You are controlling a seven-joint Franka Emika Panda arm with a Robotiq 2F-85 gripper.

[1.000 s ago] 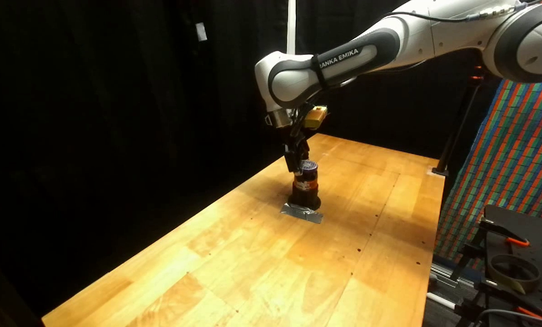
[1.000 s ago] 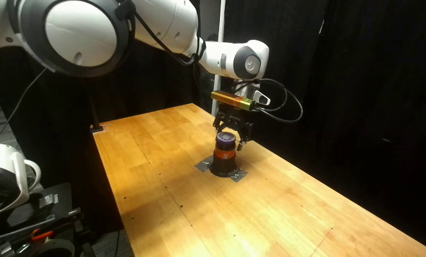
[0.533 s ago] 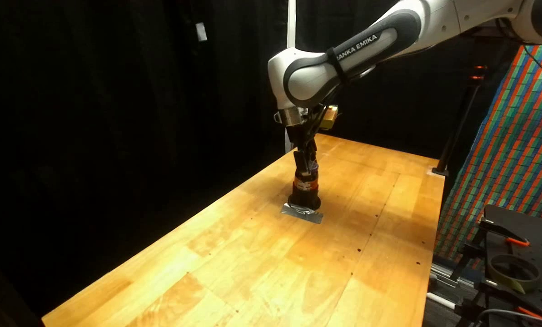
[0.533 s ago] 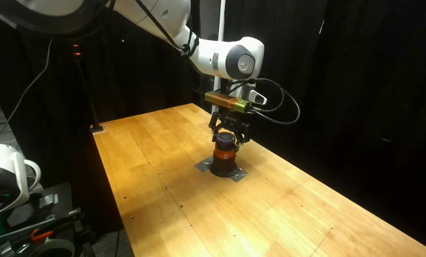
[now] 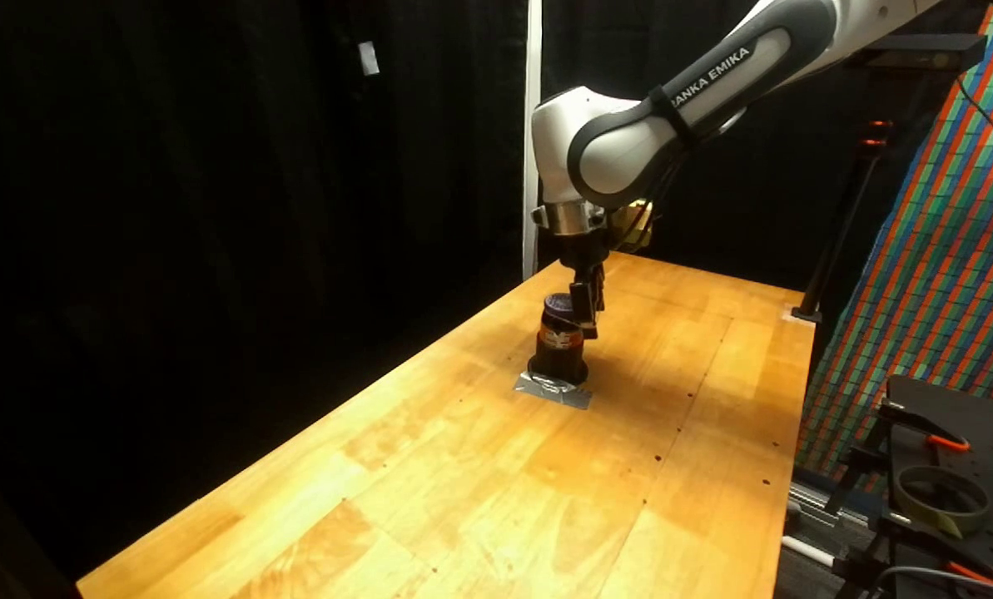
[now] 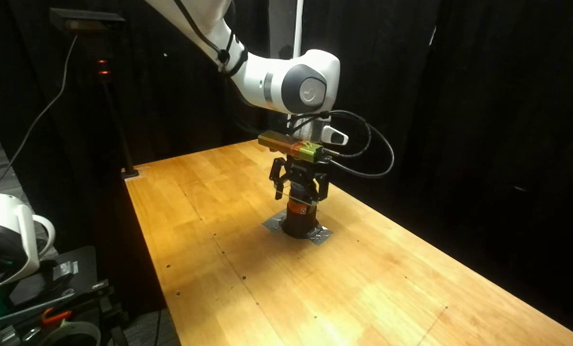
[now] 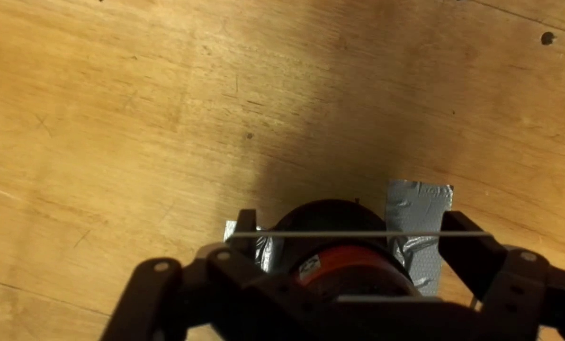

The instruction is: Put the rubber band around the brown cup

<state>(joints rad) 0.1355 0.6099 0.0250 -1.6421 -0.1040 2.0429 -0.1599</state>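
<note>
The brown cup (image 5: 559,358) is a dark cylinder with an orange band and a grey-purple top. It stands upright on the table, also in an exterior view (image 6: 299,225); the wrist view shows its dark base and orange band (image 7: 353,260). My gripper (image 6: 300,197) is open, its fingers apart on either side of the cup's upper part. The pale rubber band (image 7: 334,234) is stretched between the fingertips and crosses over the cup in the wrist view. A second pale strand shows lower there, partly hidden. I cannot tell whether the cup's top is inside the loop.
Silver tape (image 7: 419,208) lies on both sides of the cup's base, on the wooden table (image 5: 496,499). A black post (image 6: 118,129) stands at the table's far corner. A dark cart with tools (image 5: 954,466) stands beside the table.
My gripper has moved across the cup towards the arm's base side, rightward in an exterior view. The band now crosses in front of the cup. The cup has not moved.
</note>
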